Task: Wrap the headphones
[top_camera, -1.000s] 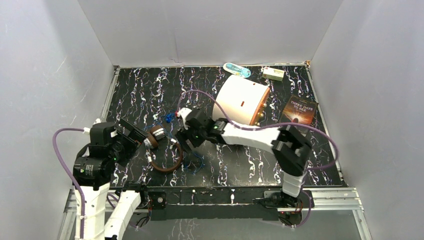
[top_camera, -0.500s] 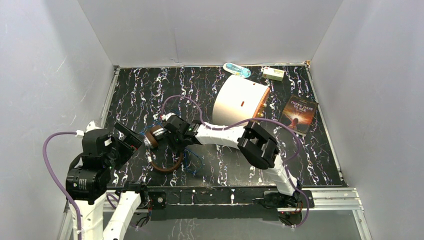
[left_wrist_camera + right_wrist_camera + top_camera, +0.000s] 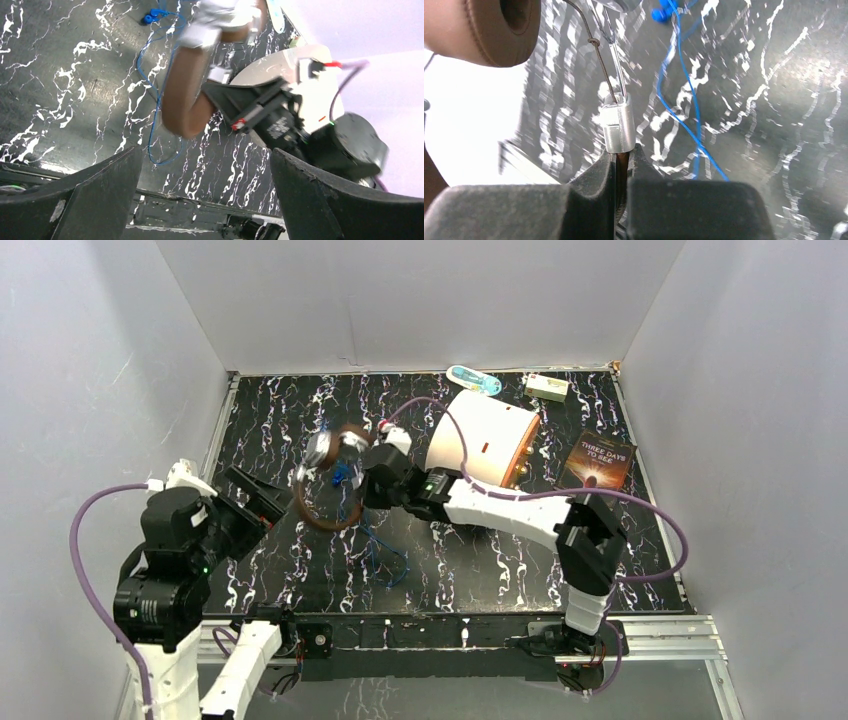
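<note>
1. Pale walls box in a black, white-veined bench. A cream cylinder and a book sit toward its two o'clock corner.
2. We see the headphones hanging clear of the bench, toward ten o'clock of its centre. The cups are uppermost and the brown headband loops down below them.
3. Our right pincer reaches in from the three o'clock side. It is pinched almost fully together on the thin headband strip, just under the silver slider, and it alone carries the headphones.
4. Our left pincer is spread as wide as it goes and holds nothing. It sits at about eight o'clock of the headphones, near them but not touching.
5. The blue cable trails from the headphones toward five o'clock and lies in loose loops on the bench.
6. The coming move turns on one relation. The long axis of the headphones runs roughly twelve to six in the overhead view, broadside to the left pincer.
7. The free arc of the headband faces the left pincer, so we judge that arm the nearer one for a second hold.
8. The slack cable lies on the far side, below the right arm. To our mind, winding it means bringing that slack across to the headband while one pincer keeps the frame steady.
</note>
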`<state>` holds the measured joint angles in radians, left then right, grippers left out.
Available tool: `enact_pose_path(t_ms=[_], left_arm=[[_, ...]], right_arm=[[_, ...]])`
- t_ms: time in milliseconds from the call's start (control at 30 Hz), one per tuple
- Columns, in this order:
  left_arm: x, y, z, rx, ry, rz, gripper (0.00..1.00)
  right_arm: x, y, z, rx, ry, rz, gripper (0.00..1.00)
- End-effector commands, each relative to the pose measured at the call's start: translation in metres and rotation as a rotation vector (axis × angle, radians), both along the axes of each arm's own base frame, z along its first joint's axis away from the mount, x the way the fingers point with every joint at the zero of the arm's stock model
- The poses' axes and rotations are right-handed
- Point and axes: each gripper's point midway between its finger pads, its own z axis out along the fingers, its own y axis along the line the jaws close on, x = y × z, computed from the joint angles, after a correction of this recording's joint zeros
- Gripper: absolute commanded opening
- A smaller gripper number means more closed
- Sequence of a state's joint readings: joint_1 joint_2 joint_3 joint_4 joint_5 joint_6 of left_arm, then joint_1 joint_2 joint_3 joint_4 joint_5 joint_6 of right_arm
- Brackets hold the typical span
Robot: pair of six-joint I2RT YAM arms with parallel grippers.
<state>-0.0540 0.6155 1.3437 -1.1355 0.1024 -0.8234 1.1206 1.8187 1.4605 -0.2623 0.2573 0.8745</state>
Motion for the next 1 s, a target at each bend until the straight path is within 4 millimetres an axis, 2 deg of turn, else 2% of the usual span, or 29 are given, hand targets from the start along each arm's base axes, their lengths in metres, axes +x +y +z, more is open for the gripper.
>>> enact_pose_path(t_ms=[0,67,267,467,733,833,967], left_arm=[[0.013,0.004,-0.007,-0.038,0.057,0.068,0.98],[0.019,-0.004,-0.014,-0.070,0.056,0.041,0.98],[0.037,-0.042,-0.038,-0.154,0.067,-0.189,0.98],[0.055,-0.028,-0.073,-0.094,0.128,-0.112,0.93],[0.088,-0.027,-0.105,-0.073,0.151,-0.114,0.82],[0.095,-0.025,-0.110,-0.063,0.151,-0.100,0.72],[0.094,-0.021,-0.108,-0.048,0.109,-0.084,0.56]], right_arm=[[0.029,0.016,0.064,0.401,0.071,-0.303,0.00],[0.030,0.016,0.068,0.438,0.090,-0.330,0.00],[0.031,0.020,0.065,0.452,0.117,-0.355,0.00],[0.028,0.017,0.055,0.447,0.170,-0.384,0.00],[0.020,0.025,0.051,0.443,0.208,-0.390,0.00],[0.016,0.028,0.052,0.438,0.213,-0.406,0.00],[0.015,0.026,0.050,0.416,0.209,-0.455,0.00]])
